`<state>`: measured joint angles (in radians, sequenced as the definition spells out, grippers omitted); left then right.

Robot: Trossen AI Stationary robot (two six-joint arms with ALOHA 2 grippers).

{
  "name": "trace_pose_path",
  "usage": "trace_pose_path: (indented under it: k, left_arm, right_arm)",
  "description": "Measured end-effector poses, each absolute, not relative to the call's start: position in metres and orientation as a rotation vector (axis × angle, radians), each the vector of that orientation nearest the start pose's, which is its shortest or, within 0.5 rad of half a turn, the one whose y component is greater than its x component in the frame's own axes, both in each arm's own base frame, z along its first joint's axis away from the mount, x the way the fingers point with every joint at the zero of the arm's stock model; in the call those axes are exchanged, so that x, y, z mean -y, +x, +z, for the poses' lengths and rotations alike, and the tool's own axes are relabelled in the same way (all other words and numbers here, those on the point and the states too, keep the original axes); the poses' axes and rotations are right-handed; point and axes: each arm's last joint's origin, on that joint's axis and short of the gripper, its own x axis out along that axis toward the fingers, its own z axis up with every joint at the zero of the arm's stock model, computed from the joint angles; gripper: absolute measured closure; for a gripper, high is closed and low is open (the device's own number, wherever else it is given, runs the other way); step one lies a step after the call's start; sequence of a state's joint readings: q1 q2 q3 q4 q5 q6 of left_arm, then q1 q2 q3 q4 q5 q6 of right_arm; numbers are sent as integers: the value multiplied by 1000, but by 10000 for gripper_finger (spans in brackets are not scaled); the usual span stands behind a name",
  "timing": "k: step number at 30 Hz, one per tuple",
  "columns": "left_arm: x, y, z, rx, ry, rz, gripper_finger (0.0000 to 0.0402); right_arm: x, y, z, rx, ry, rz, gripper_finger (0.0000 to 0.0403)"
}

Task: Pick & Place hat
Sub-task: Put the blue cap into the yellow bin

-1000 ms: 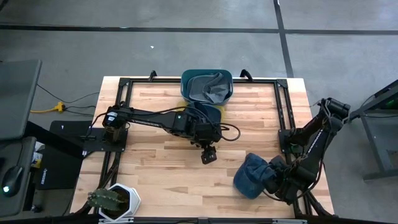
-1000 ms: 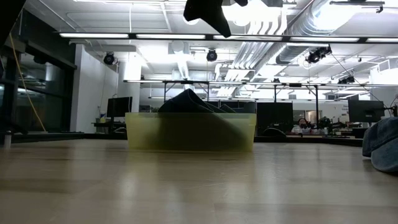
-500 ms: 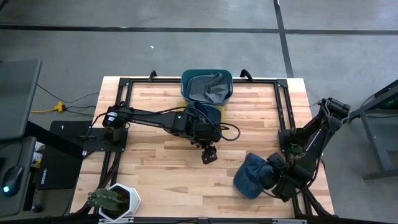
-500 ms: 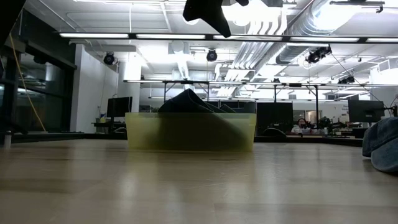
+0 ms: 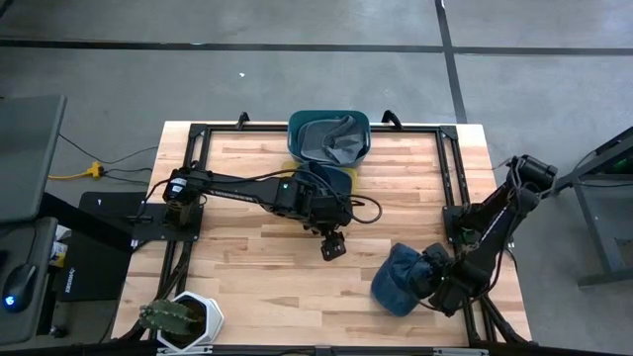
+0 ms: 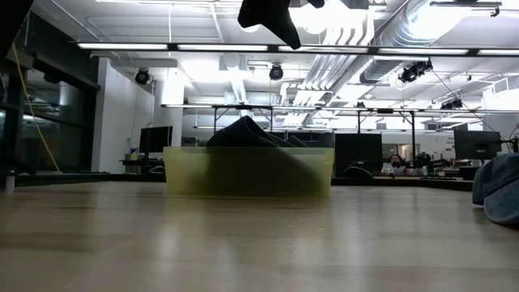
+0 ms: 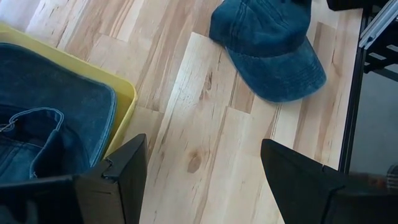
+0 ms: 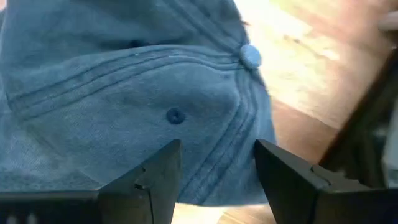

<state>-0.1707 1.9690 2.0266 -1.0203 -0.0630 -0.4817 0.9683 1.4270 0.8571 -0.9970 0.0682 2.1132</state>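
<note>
A blue denim hat (image 5: pixel 394 280) lies crown up on the wooden table, near its right front corner; it also shows in the left wrist view (image 7: pixel 267 50) and at the low view's right edge (image 6: pixel 499 191). My right gripper (image 5: pixel 435 282) points down over the hat's right side, open, its fingers standing over the crown (image 8: pixel 186 93) below the top button (image 8: pixel 250 56); no touch shows. My left gripper (image 5: pixel 333 247) hangs open above the table's middle with nothing between its fingers (image 7: pixel 205 180).
A bin (image 5: pixel 294 129) with denim cloth inside stands at the table's far edge, and its wall (image 6: pixel 247 172) fills the low view's middle. A potted cactus (image 5: pixel 183 318) stands at the near left corner. Black frame rails (image 5: pixel 450 178) border the table.
My right gripper has come down closer to the hat, staying open. The hat and my left gripper have kept still.
</note>
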Motion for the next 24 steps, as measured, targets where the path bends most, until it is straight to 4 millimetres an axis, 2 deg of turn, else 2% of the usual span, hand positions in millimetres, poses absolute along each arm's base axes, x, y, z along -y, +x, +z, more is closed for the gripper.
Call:
trace_pose_path:
  k: [10, 18, 21, 24]
  left_arm:
    - [69, 413, 342, -955, -350, 144, 145]
    - [69, 413, 342, -955, -350, 145, 145]
    - [69, 413, 342, -954, -350, 148, 145]
    - [69, 413, 342, -948, -342, 164, 145]
  right_arm:
    - [-178, 128, 150, -1285, 1009, -756, 205]
    - [-172, 132, 142, -1258, 1012, -740, 210]
    - [-172, 132, 142, -1259, 1007, -726, 234]
    - [-173, 133, 143, -1260, 1000, -707, 282]
